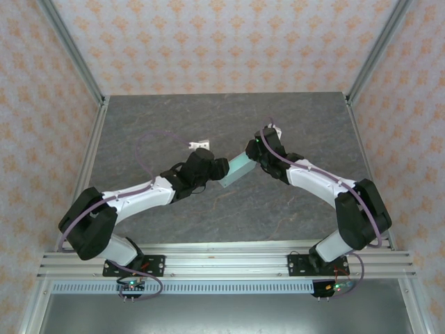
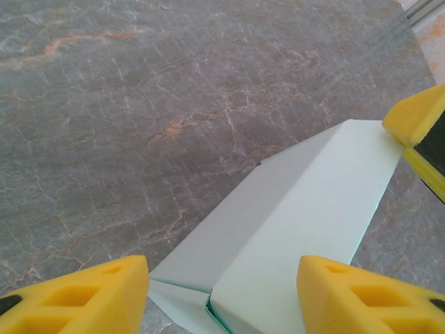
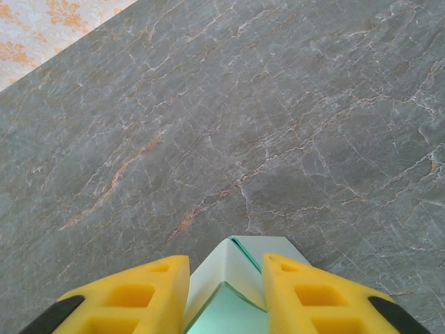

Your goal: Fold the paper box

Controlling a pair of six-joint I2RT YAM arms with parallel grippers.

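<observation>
A: How far along is the paper box [image 1: 236, 172]?
B: It is hanging above the table [image 1: 139, 132], already sleeve-shaped; the left gripper [image 2: 222, 278] is clasping one end, the right gripper [image 3: 226, 278] pinching the other; end flaps seemingly awaiting closing.

a: what did the paper box [image 1: 236, 171] look like?
b: pale mint-green thin card, folded into a long, narrow box shape with sharp creases. one long face looked almost white in the light. the face beside it was a shaded grey-green.
a: where was it?
b: over the middle of the grey, veined table [image 1: 139, 125], lying aslant and held up off the surface, with a soft shadow below. one end sat between the fingers of the left gripper [image 2: 222, 278], the other between those of the right gripper [image 3: 226, 268].
a: was it fully closed?
b: at the left gripper's end a small flap was tucked at the corner, showing a thin teal edge.
</observation>
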